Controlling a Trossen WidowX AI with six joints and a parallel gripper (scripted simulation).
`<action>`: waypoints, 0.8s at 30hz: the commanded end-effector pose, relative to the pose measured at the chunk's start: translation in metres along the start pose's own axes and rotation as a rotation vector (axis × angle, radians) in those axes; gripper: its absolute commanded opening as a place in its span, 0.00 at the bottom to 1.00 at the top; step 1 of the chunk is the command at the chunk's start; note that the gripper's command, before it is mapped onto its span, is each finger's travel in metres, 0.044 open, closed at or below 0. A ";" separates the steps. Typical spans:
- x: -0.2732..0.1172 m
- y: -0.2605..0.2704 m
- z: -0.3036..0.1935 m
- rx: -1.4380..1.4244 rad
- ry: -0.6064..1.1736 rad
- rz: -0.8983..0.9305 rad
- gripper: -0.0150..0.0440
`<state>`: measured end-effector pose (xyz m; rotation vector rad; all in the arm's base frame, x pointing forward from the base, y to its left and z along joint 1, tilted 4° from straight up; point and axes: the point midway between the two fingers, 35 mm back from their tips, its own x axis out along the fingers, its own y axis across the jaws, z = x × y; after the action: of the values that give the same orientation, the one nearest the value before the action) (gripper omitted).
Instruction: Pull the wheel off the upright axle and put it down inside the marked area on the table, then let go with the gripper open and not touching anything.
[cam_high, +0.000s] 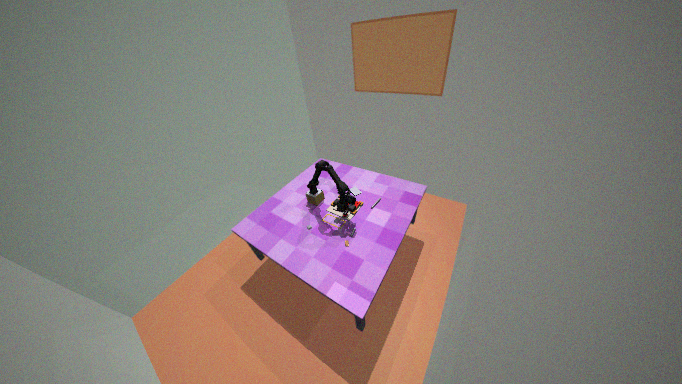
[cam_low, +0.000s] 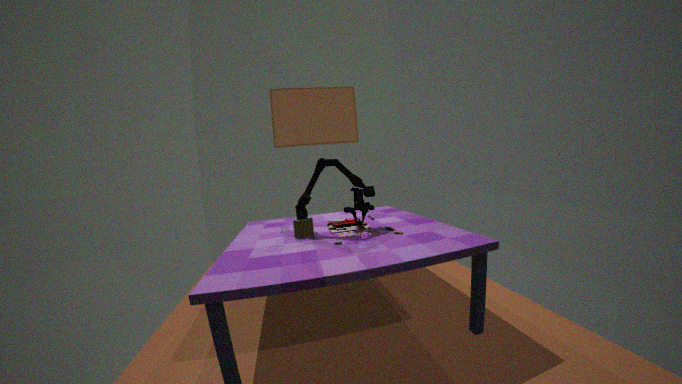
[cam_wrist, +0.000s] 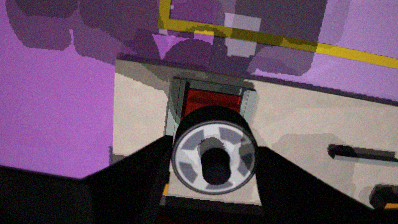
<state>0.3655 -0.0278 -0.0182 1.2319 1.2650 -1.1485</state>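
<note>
The wheel (cam_wrist: 187, 162), with a black tyre and a grey spoked hub, is between the fingers in the wrist view. A dark round shape shows in its hub; I cannot tell whether the wheel is still around the axle. My gripper (cam_high: 345, 214) (cam_low: 360, 224) (cam_wrist: 214, 149) points down and is shut on the wheel, over a pale board (cam_wrist: 310, 110). A red block (cam_wrist: 212, 100) between grey walls shows just beyond the wheel. The marked area's yellow outline (cam_wrist: 350, 53) lies on the table beyond the board's edge. The wheel is too small to make out in the top and exterior views.
A dark bar (cam_wrist: 362, 152) and a dark part lie on the board to the right. Red parts (cam_high: 358, 204) are beside the gripper. A dark rod (cam_high: 376, 203), a white pad (cam_high: 355, 191), a small orange piece (cam_high: 347, 243) (cam_low: 398, 232) and a small grey piece (cam_high: 309, 227) (cam_low: 338, 243) lie around.
</note>
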 end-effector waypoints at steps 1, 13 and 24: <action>-0.014 -0.001 0.000 0.002 -0.001 0.010 0.25; -0.018 -0.001 0.000 0.003 -0.001 0.011 0.25; -0.022 -0.001 0.000 0.003 -0.001 0.012 0.25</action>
<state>0.3661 -0.0278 -0.0161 1.2310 1.2677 -1.1505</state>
